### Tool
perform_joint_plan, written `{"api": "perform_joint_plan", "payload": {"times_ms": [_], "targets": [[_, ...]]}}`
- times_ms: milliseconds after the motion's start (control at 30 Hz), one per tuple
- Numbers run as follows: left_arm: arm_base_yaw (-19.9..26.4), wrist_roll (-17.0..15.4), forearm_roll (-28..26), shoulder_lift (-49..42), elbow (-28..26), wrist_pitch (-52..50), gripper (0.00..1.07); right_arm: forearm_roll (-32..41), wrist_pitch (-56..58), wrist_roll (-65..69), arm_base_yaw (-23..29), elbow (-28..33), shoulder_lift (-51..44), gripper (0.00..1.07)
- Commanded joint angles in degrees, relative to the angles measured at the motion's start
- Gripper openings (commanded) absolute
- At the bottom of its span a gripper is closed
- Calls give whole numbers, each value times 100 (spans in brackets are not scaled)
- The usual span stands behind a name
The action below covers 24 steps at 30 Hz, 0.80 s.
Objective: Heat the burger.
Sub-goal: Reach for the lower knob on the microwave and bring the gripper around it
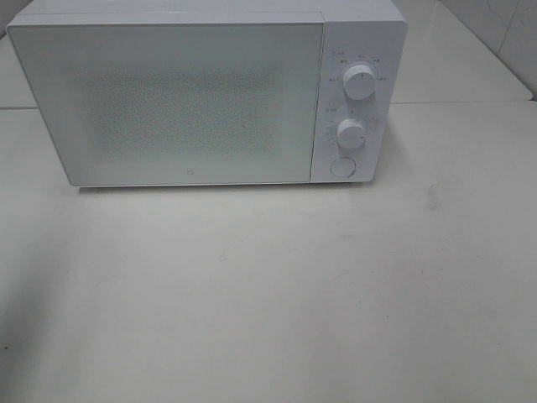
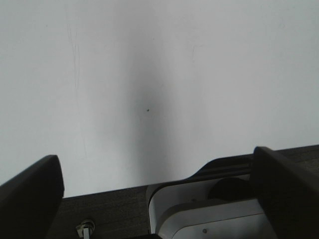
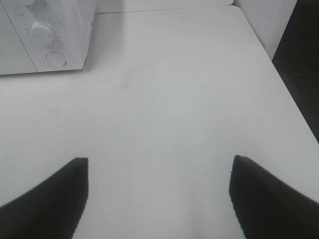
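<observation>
Left end effector (image 2: 157,159): jaws spread wide, nothing between them, only a plain white surface w/ a soft shadow band ahead of it; its two dark fingers (image 2: 30,199) sit at the frame edges, and a white-and-black machine part (image 2: 209,209) shows close in beside one of them, on a dark textured strip. Right end effector (image 3: 159,160): also wide open, empty, hanging over bare desk (image 3: 174,99), fingers (image 3: 45,199) apart w/ desk top showing between. Neither end effector shows in the high view. Microwave (image 1: 168,101) stands ahead of the right end effector and off toward the robot's left, well apart from it; only its control-panel corner is in the right wrist view. Its door (image 1: 168,143) is shut, frosted front, can't see inside. Control panel is on the side of the microwave nearer the right end effector: upper knob (image 1: 359,82), lower knob (image 1: 351,133) under it, round button (image 1: 341,166) at the bottom. Desk edge runs on the outer side of the right end effector, dark floor (image 3: 304,74) beyond. Burger: not seen in any view, so can't tell where it is; neither end effector has hold of it.
</observation>
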Motion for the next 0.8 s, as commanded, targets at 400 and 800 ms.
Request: {"api": "perform_joint_plan", "payload": {"times_ms": [400, 800], "targets": [[23, 143, -34, -2212, 1753, -739, 96, 17, -11, -6, -46, 11, -149, 75], [23, 126, 11, -4458, 2229, -1043, 96, 17, -11, -6, -46, 11, -149, 75]]}}
